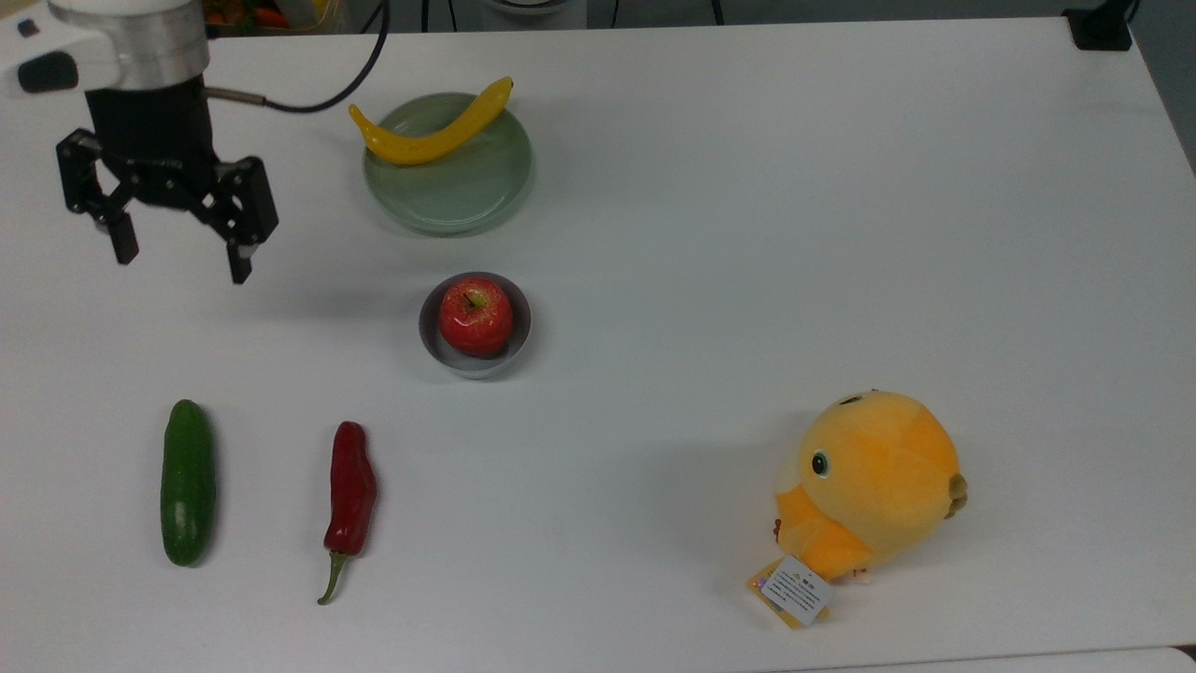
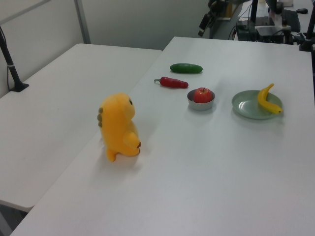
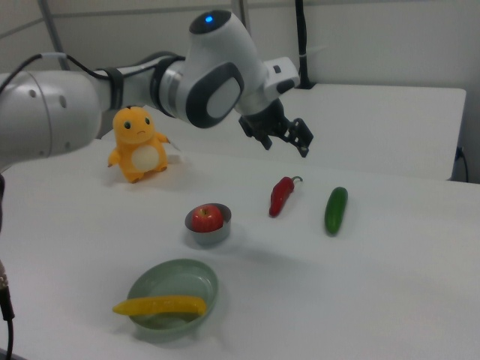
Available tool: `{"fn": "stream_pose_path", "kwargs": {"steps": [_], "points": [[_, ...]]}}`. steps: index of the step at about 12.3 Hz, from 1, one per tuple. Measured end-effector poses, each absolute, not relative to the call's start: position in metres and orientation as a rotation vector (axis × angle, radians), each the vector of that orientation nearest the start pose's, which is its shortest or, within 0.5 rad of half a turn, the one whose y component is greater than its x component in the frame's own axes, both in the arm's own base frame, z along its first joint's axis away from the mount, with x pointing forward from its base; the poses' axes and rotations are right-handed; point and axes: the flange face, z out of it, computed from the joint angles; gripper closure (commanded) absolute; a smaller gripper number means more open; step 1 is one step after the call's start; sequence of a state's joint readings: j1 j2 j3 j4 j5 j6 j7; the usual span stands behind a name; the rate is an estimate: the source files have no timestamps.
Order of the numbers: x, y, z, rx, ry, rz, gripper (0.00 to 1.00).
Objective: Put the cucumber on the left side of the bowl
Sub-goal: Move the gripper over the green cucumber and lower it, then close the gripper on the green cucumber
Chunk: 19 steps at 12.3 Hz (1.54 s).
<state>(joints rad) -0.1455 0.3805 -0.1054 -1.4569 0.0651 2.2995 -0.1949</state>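
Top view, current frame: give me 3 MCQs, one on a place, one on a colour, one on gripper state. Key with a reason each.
1. In the top view, what lies directly between the cucumber and the bowl's side of the table?
A. banana B. red chili C. plush toy

2. What colour is the plate under the banana?
A. pale green B. red C. black

3. How is the gripper?
A. shut on the cucumber B. shut on the chili C. open, holding nothing

Key:
1 B: the red chili lies to the top view's right of the cucumber, with the bowl further right and higher.
2 A: the plate under the banana is pale green.
3 C: the gripper hangs above the table with its fingers spread, nothing between them.
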Motion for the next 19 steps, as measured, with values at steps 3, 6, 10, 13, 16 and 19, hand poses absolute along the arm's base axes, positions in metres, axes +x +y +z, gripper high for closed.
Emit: {"fn": "stream_pose_path", "kwargs": {"steps": [3,6,10,13,16,19], "points": [[0.712,-0.178,0.478,-3.14,0.125,-0.839,0.0],[0.73,-0.184,0.431,-3.14,0.121,-0.942,0.0],[0.739,-0.198,0.375,-3.161,0.103,-0.952,0.0],[0.751,-0.201,0.347,-3.17,0.089,-0.954,0.0],[0.759,-0.205,0.33,-3.171,0.088,-0.979,0.0],[0.758,-0.219,0.311,-3.174,0.111,-1.005,0.0]]}}
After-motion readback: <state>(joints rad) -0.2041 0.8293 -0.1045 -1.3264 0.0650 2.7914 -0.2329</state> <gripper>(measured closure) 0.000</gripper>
